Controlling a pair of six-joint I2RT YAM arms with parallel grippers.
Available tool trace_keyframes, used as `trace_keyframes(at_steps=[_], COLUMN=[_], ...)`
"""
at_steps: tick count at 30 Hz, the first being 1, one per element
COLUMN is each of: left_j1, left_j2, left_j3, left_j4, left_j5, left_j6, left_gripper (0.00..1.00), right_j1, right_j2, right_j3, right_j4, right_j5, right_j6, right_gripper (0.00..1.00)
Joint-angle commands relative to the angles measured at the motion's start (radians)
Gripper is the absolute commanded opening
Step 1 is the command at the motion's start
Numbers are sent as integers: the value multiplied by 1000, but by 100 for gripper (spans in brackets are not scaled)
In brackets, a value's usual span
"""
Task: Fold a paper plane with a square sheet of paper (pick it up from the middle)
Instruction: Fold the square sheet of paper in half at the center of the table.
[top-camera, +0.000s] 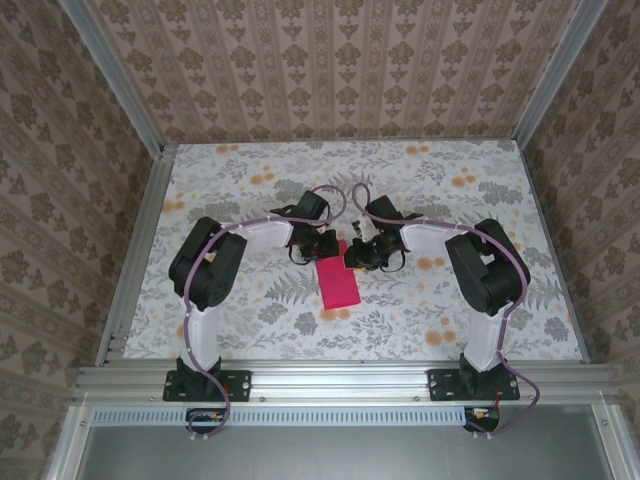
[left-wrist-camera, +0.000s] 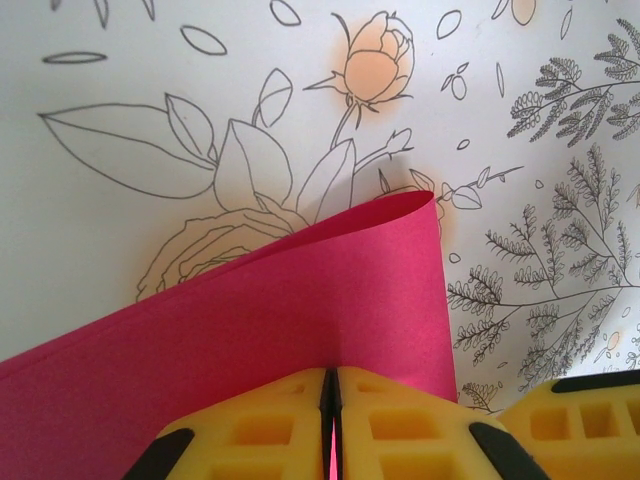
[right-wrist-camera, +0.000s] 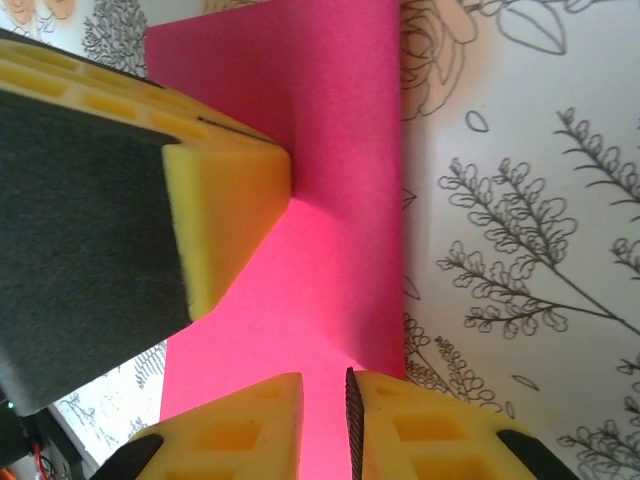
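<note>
- While the square sheet of paper (top-camera: 338, 283) lies folded over at mid-table (top-camera: 450, 320) between the arms, the left gripper (left-wrist-camera: 332, 385) is slightly open at its edge.
- Over the sheet, the right gripper (right-wrist-camera: 324, 400) has its jaws parted by a narrow slit.

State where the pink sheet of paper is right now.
In the top view, the pink sheet sits at the middle of the table, its far end between the left gripper and the right gripper.

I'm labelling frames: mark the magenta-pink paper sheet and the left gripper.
magenta-pink paper sheet (top-camera: 338, 284): top external view, its flat middle.
left gripper (left-wrist-camera: 331, 388): left wrist view, between its yellow fingertips.
</note>
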Motion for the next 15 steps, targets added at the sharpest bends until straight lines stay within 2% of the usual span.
trace_keyframes(at_steps=[1,15], left_j1=[7,7], left_j2=[45,47], left_j3=[13,2], left_j4=[-51,-68], left_j5=[-20,-60], left_j6=[7,0], left_gripper=[12,11], right_j1=[16,19], right_j2=[-25,-26], right_j3=[0,-105], right_j4=[-27,-122], right_j5=[-30,37], right_j6=[14,-14], right_gripper=[22,21])
